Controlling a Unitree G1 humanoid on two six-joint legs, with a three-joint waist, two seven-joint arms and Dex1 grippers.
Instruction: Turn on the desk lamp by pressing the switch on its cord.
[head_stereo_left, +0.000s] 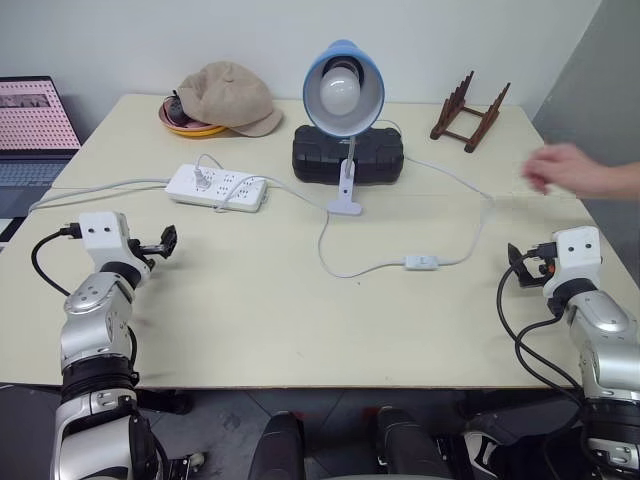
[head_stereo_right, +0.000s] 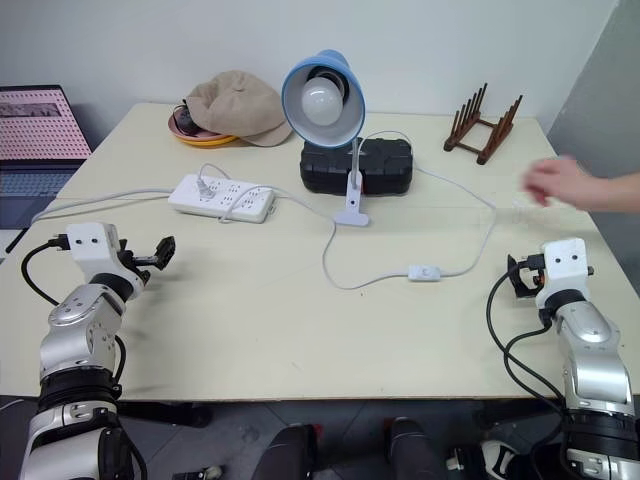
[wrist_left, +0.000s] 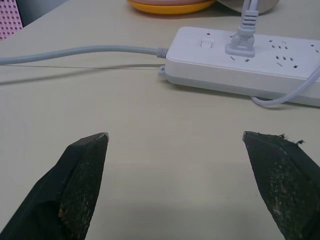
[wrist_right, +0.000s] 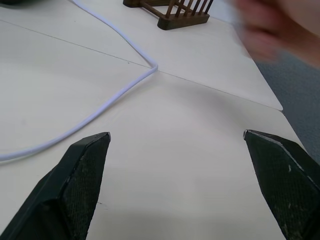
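Left eye view is showing a person's hand (head_stereo_left: 575, 170) hovering at the desk's (head_stereo_left: 250, 320) right edge; the switch (head_stereo_left: 422, 263), white, is lying mid-desk, while both the left gripper (wrist_left: 175, 150) and the right gripper (wrist_right: 177, 150) are gaping apart, empty.

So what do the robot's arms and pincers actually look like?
Both arms are silvery metal segments ending in white boxy wrist blocks with small dark dots. Black cables loop beside each. The left gripper and right gripper each have two black, wedge-shaped fingers with rough, textured pads.

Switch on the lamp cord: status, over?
Left gripper and right gripper open, empty. Switch untouched on the table, lamp unlit. Person's hand over the far right edge.
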